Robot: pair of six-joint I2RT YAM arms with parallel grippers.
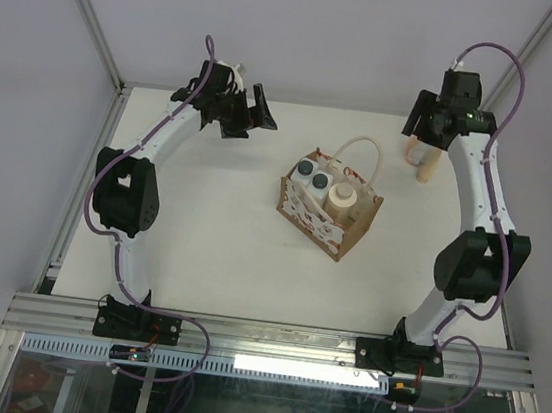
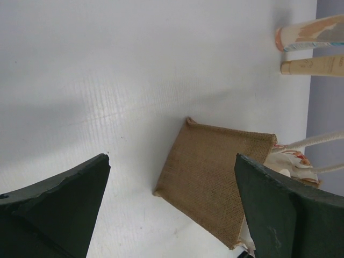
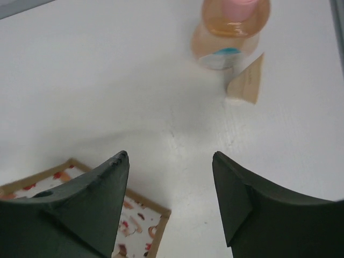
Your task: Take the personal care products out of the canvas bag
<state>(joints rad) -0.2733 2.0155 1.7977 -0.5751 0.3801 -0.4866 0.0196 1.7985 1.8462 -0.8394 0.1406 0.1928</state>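
risk of tipping the peach-orange bottle (image 3: 231,27), upright on the counter (image 3: 107,80) at the far right just beside a slim cream tube (image 2: 314,65), with the right hand (image 3: 169,158) parted and empty near it. risk too of dragging or toppling the canvas bag (image 1: 328,213), mid-counter, by its rope handles (image 1: 363,157) when reaching for the two white bottles (image 1: 307,169) and the cream round-lidded bottle (image 1: 341,196) packed tight inside. left hand (image 1: 239,113) spread wide, empty, well apart from the bag. faint lettering on the tube, too small to read; teal band on the peach label, no legible brand.
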